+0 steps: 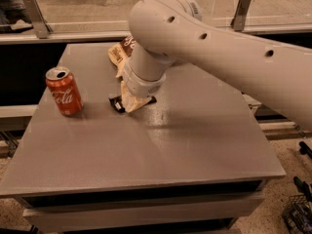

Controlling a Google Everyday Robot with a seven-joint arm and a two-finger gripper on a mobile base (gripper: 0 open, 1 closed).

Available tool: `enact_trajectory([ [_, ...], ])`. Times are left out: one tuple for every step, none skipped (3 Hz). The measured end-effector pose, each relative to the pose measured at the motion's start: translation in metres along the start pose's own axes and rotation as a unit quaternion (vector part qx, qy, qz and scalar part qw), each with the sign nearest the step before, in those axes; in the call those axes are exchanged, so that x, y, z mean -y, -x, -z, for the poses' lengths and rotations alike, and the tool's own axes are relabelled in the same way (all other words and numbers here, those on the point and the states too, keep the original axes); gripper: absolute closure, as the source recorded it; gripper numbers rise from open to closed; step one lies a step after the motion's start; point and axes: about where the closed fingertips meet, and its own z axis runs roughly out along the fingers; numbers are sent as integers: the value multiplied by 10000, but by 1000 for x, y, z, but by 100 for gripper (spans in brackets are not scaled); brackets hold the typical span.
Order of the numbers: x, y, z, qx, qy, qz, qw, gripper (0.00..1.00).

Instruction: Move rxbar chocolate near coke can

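Note:
The coke can (64, 91), red with white script and a silver top, stands upright on the left side of the grey table (170, 150). My gripper (132, 102) reaches down from the big white arm just right of the can, near the table surface. It is shut and pressing down on the rxbar chocolate (116, 104), a small black wrapper. Only the wrapper's dark ends show, one on each side of the beige fingers. A short gap of bare table separates the bar from the can.
A brown and cream chip bag (119, 53) lies at the back of the table, largely hidden behind my arm. A metal rail and posts (34, 16) run behind the table. The floor lies to the right, past the table's edge.

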Motion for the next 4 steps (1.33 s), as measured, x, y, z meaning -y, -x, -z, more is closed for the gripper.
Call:
enact_trajectory([
  [1, 2, 0, 14, 0, 15, 10000, 100],
  [8, 0, 15, -149, 66, 1, 9999, 100],
  [10, -15, 43, -331, 21, -83, 9994, 100],
  [10, -34, 61, -464, -24, -122, 9988, 100],
])
